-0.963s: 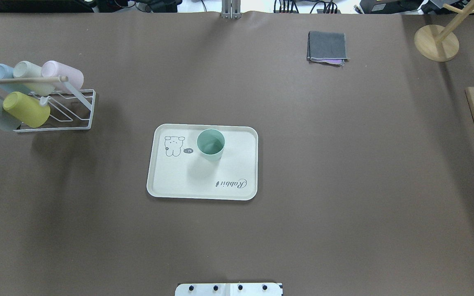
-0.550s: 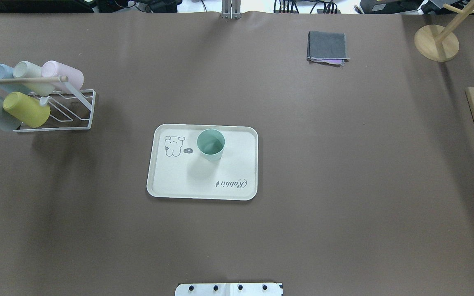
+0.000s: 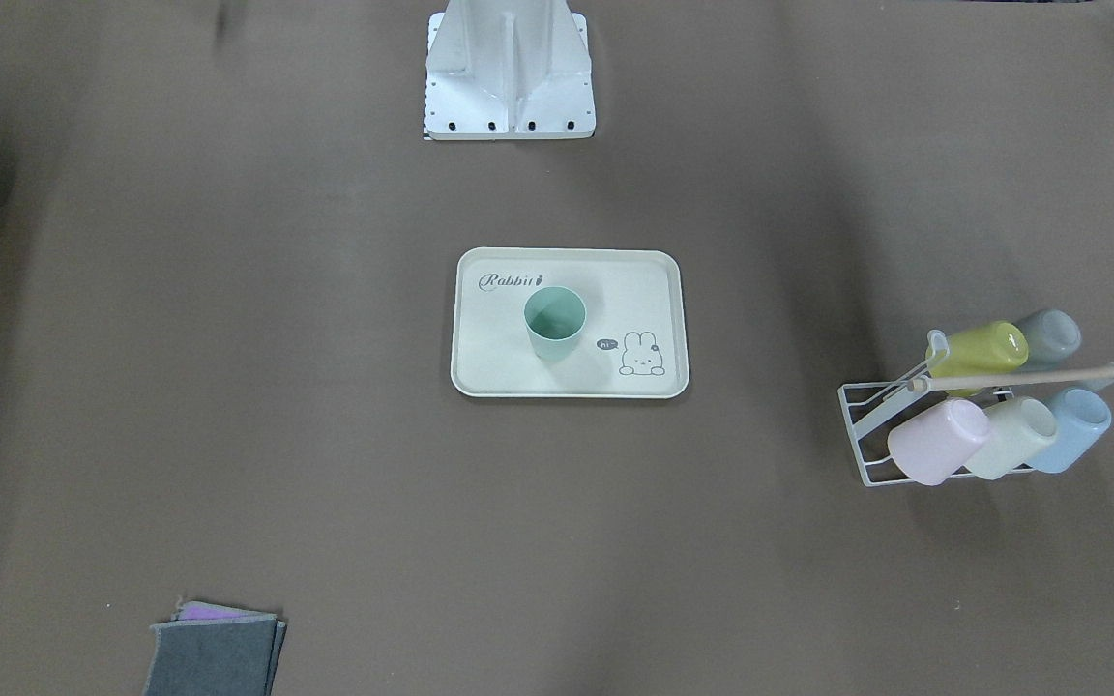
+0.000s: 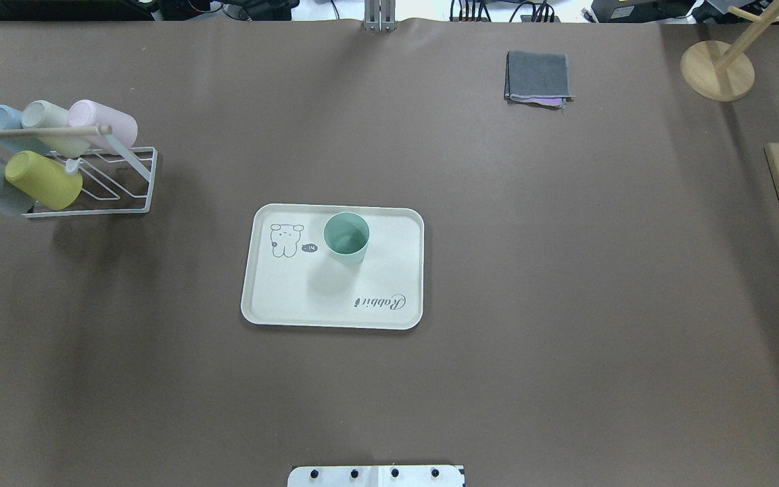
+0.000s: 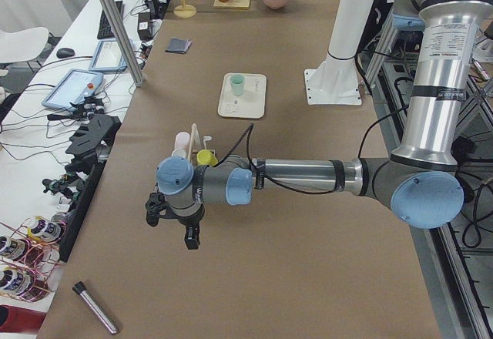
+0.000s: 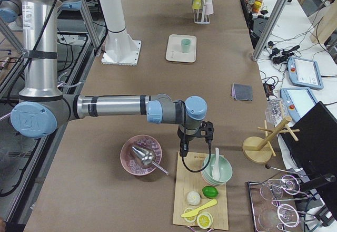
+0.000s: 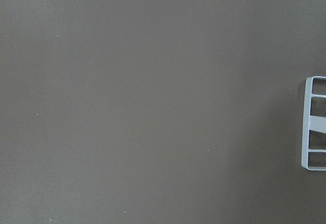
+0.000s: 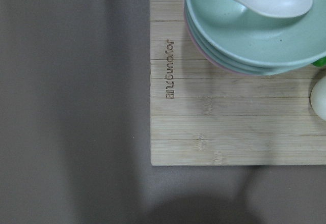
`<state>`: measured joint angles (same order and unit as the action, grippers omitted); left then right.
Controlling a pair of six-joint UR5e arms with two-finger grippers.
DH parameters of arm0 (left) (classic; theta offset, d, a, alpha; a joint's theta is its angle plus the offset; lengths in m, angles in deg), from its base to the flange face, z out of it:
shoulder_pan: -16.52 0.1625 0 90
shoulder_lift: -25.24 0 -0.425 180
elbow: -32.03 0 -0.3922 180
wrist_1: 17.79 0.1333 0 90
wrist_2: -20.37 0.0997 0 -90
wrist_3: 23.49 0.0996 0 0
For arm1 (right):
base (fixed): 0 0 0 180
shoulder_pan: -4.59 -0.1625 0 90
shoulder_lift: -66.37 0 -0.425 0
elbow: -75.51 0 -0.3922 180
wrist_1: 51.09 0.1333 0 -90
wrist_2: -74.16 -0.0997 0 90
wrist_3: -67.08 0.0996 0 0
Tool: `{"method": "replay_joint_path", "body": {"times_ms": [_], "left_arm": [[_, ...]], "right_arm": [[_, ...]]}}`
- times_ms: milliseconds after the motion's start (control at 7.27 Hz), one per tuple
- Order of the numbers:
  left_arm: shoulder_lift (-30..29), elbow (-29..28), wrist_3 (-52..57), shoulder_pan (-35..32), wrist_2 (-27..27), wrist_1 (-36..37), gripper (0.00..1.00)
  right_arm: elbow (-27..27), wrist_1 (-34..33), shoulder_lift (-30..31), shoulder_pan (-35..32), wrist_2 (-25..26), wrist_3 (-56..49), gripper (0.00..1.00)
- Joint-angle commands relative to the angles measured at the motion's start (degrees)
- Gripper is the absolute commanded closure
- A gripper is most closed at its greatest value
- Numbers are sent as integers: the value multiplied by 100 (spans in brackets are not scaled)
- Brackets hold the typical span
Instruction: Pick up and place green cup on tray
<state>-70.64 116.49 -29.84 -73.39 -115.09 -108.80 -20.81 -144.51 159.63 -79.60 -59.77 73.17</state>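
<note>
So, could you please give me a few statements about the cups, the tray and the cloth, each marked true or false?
1. The green cup stands upright on the tray. True.
2. The green cup covers the bunny drawing. False: it stands beside the drawing, which shows whole.
3. A gripper holds the green cup. False: nothing touches it.
4. The yellow-green cup rests on the wire rack. True.
5. The grey cloth lies on the tray. False: it lies on the table, far from the tray.

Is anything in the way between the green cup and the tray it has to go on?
Nothing visible does: the green cup already stands upright on the tray, inside its rim.
</note>
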Motion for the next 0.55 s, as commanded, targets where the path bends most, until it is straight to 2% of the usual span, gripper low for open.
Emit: {"method": "replay_joint_path", "body": {"times_ms": [0,413], "left_arm": [[0,17,-6,0,1,4,2],[9,70,-6,-9,1,5,2]], "right_arm": [[17,0,-10,0,16,-3,0],[130,0,-27,9,7,15,0]]}}
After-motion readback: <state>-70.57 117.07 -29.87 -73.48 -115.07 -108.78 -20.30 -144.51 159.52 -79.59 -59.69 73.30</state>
